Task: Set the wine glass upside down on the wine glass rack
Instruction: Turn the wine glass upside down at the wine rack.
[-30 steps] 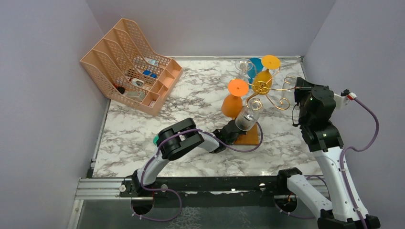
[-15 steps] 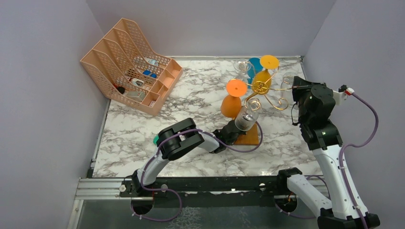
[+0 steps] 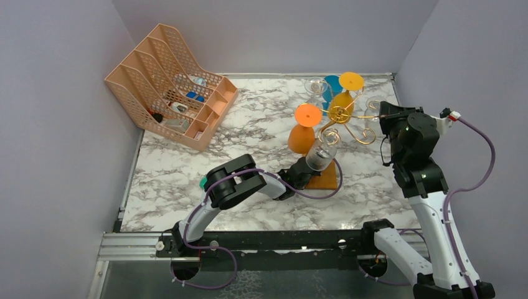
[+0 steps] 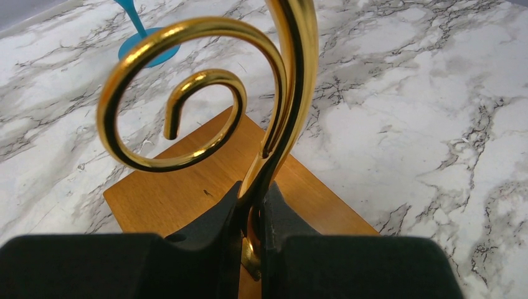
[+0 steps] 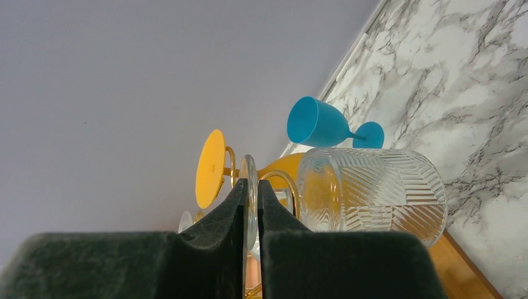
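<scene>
The wine glass rack (image 3: 340, 114) is gold wire on a wooden base (image 4: 180, 193). My left gripper (image 4: 252, 200) is shut on the wire post low down, just above the base, with a gold spiral (image 4: 187, 93) rising in front. The clear ribbed wine glass (image 5: 373, 193) hangs at the rack's right side. Its round foot (image 5: 249, 180) sits between the fingertips of my right gripper (image 5: 250, 190), which is shut on it. A gold loop (image 5: 283, 187) circles the stem between foot and bowl. In the top view, my right gripper (image 3: 383, 116) is at the rack's right arm.
Two orange glasses (image 3: 304, 131) (image 3: 344, 99) and two other clear ones (image 3: 320, 154) hang upside down on the rack. A blue glass (image 5: 317, 121) stands behind it. A peach mesh organiser (image 3: 168, 84) fills the far left corner. Walls close in on the back and right.
My right gripper has shifted a little left, toward the rack's centre, with the glass foot in it. The left arm and rack base have not moved.
</scene>
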Robot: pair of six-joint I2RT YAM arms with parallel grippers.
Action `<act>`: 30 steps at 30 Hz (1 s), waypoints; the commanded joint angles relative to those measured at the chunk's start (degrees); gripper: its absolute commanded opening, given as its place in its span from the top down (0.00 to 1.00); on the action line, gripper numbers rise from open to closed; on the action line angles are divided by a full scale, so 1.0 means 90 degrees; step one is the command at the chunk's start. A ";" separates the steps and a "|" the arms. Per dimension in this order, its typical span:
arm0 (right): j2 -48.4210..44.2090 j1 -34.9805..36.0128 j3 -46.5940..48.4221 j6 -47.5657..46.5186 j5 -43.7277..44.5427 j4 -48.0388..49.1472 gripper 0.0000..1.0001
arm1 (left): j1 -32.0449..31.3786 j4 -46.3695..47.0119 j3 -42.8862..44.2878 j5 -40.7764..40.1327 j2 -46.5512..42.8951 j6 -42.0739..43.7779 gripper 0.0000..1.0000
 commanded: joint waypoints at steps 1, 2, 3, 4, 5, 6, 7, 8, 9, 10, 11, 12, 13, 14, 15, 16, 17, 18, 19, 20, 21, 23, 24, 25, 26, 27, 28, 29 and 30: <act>-0.0180 -0.0029 0.0228 -0.0373 -0.0193 0.0033 0.89 | -0.0080 -0.0410 -0.0060 0.0145 0.0036 0.0498 1.00; -0.0152 -0.0029 0.0280 -0.0381 -0.0191 -0.0057 0.86 | -0.0080 -0.0410 -0.0058 0.0150 0.0043 0.0490 1.00; -0.0132 -0.0028 0.0325 -0.0389 -0.0188 -0.0157 0.82 | -0.0073 -0.0410 -0.0056 0.0146 0.0043 0.0489 1.00; -0.0092 -0.0028 0.0371 -0.0383 -0.0195 -0.0251 0.79 | -0.0079 -0.0406 -0.0059 0.0132 0.0041 0.0481 1.00; -0.0047 -0.0027 0.0430 -0.0379 -0.0205 -0.0343 0.76 | -0.0076 -0.0410 -0.0055 0.0119 0.0037 0.0472 1.00; -0.0009 -0.0029 0.0500 -0.0387 -0.0214 -0.0447 0.74 | -0.0082 -0.0409 -0.0056 0.0103 0.0037 0.0468 1.00; 0.0060 -0.0028 0.0615 -0.0413 -0.0220 -0.0539 0.72 | -0.0088 -0.0403 -0.0051 0.0090 0.0037 0.0469 1.00; 0.0101 -0.0028 0.0685 -0.0450 -0.0218 -0.0620 0.70 | -0.0085 -0.0409 -0.0048 0.0071 0.0041 0.0476 1.00; 0.0130 -0.0027 0.0758 -0.0469 -0.0201 -0.0701 0.69 | -0.0081 -0.0410 -0.0047 0.0052 0.0037 0.0483 1.00; 0.0143 -0.0030 0.0823 -0.0467 -0.0175 -0.0761 0.68 | -0.0080 -0.0408 -0.0046 0.0048 0.0037 0.0488 1.00; 0.0140 -0.0029 0.0874 -0.0493 -0.0152 -0.0802 0.66 | -0.0085 -0.0405 -0.0042 0.0040 0.0037 0.0491 1.00; 0.0137 -0.0028 0.0911 -0.0526 -0.0133 -0.0822 0.65 | -0.0082 -0.0410 -0.0047 0.0043 0.0023 0.0497 1.00; 0.0129 -0.0028 0.0949 -0.0563 -0.0131 -0.0833 0.64 | -0.0084 -0.0410 -0.0061 0.0025 0.0013 0.0498 1.00; 0.0126 -0.0032 0.0995 -0.0594 -0.0137 -0.0864 0.63 | -0.0082 -0.0410 -0.0077 0.0017 -0.0005 0.0491 0.98; 0.0137 -0.0029 0.1050 -0.0624 -0.0142 -0.0913 0.61 | -0.0086 -0.0410 -0.0090 0.0001 -0.0024 0.0497 0.96; 0.0152 -0.0028 0.1108 -0.0645 -0.0154 -0.1002 0.59 | -0.0084 -0.0410 -0.0108 -0.0025 -0.0036 0.0498 0.94; 0.0171 -0.0029 0.1170 -0.0625 -0.0157 -0.1118 0.57 | -0.0083 -0.0408 -0.0132 -0.0039 -0.0053 0.0506 0.93; 0.0174 -0.0030 0.1222 -0.0606 -0.0164 -0.1213 0.55 | -0.0083 -0.0410 -0.0150 -0.0049 -0.0078 0.0508 0.91; 0.0159 -0.0028 0.1241 -0.0592 -0.0172 -0.1272 0.54 | -0.0084 -0.0410 -0.0177 -0.0055 -0.0088 0.0507 0.90; 0.0124 -0.0034 0.1237 -0.0593 -0.0181 -0.1281 0.54 | -0.0090 -0.0409 -0.0196 -0.0056 -0.0095 0.0512 0.89; 0.0094 -0.0028 0.1214 -0.0608 -0.0194 -0.1273 0.54 | -0.0089 -0.0410 -0.0203 -0.0051 -0.0107 0.0512 0.89; 0.0055 -0.0032 0.1166 -0.0635 -0.0236 -0.1248 0.54 | -0.0092 -0.0410 -0.0206 -0.0027 -0.0114 0.0508 0.89; 0.0057 -0.0028 0.1137 -0.0669 -0.0260 -0.1226 0.54 | -0.0095 -0.0410 -0.0208 -0.0014 -0.0119 0.0506 0.89; 0.0053 -0.0029 0.1110 -0.0682 -0.0277 -0.1208 0.54 | -0.0095 -0.0406 -0.0212 -0.0011 -0.0120 0.0507 0.89; 0.0064 -0.0029 0.1076 -0.0686 -0.0298 -0.1173 0.54 | -0.0101 -0.0409 -0.0196 -0.0011 -0.0115 0.0508 0.89; 0.0064 -0.0028 0.1033 -0.0711 -0.0340 -0.1130 0.54 | -0.0103 -0.0410 -0.0191 -0.0004 -0.0111 0.0513 0.89; 0.0066 -0.0028 0.1002 -0.0724 -0.0372 -0.1074 0.54 | -0.0109 -0.0410 -0.0185 -0.0002 -0.0101 0.0517 0.89; 0.0072 -0.0030 0.0964 -0.0756 -0.0434 -0.1004 0.54 | -0.0118 -0.0408 -0.0182 -0.0001 -0.0095 0.0513 0.89; 0.0086 -0.0028 0.0937 -0.0770 -0.0477 -0.0971 0.54 | -0.0112 -0.0410 -0.0178 0.0006 -0.0092 0.0517 0.89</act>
